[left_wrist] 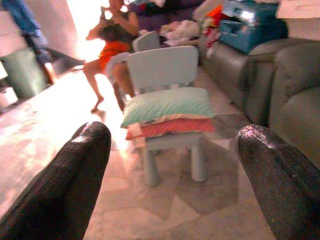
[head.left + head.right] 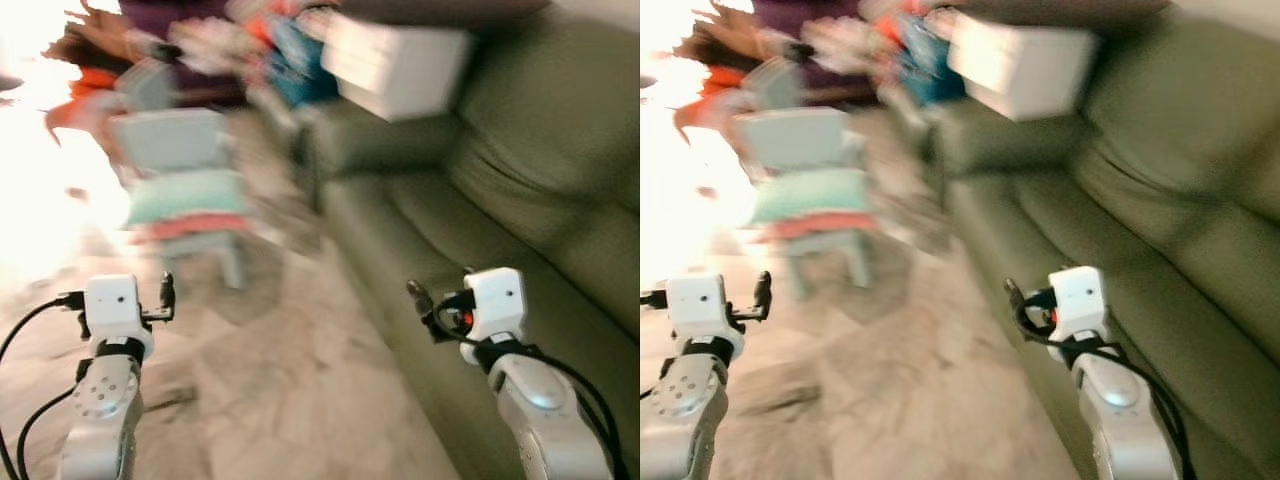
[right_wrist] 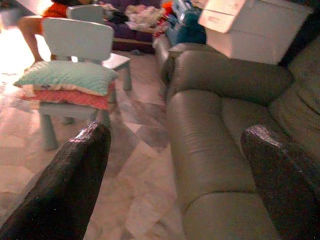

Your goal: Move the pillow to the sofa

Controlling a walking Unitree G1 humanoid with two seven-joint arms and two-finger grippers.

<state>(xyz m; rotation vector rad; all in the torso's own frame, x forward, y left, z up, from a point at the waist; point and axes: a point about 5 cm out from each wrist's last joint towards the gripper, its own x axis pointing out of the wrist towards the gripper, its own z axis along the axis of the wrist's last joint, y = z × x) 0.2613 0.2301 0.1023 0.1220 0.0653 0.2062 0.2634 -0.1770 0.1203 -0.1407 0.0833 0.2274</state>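
Pillow (image 1: 169, 104) atop small chair (image 1: 162, 67)

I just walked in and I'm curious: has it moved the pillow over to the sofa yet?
Not yet. The green pillow lies on a red one on the small chair, away from the sofa. Nothing is in hand: the left gripper and right gripper are open and empty. Approaching, grasping, carrying and placing all remain.

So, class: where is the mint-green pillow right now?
The mint-green pillow lies on top of a red pillow on the seat of the small pale chair, ahead on the robot's left, across the floor from the grey sofa.
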